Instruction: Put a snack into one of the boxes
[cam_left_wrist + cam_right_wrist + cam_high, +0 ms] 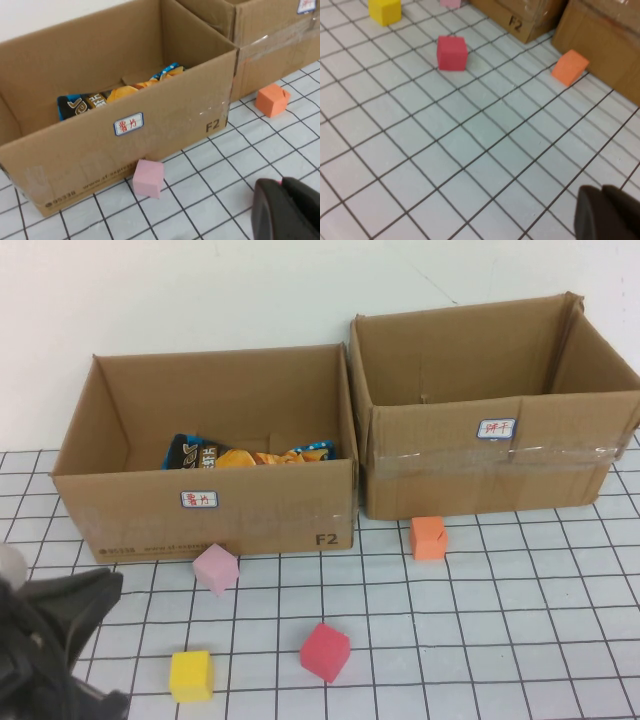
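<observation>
Your left tool hangs well above the tabletop's near left corner, your right tool above bare grid; I cannot tell either's opening. Beyond lie yellow, red, pink and orange cubes. Farther, the snack bags sit inside the left box, beside the right box

Bright, even light; soft shadows
</observation>
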You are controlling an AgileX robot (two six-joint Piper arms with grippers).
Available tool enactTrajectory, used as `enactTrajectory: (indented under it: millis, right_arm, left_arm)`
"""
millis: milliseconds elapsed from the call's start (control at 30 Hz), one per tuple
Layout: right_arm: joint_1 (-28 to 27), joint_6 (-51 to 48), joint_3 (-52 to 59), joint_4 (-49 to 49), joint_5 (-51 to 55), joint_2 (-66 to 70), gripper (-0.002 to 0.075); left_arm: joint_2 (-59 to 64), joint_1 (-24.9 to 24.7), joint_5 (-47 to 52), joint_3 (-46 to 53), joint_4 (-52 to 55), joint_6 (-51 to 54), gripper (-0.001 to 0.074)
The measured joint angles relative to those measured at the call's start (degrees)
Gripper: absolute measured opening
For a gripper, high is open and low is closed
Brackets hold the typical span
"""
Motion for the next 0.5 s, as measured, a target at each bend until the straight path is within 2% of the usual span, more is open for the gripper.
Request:
enactTrajectory:
  millis: [500]
  right_arm:
    - [0.00, 0.00, 0.53, 0.13, 0.37, 0.00, 0.0001]
  left_arm:
    - [-1.22, 0.00, 0.96, 2.49, 0.23, -0.57, -0.0001]
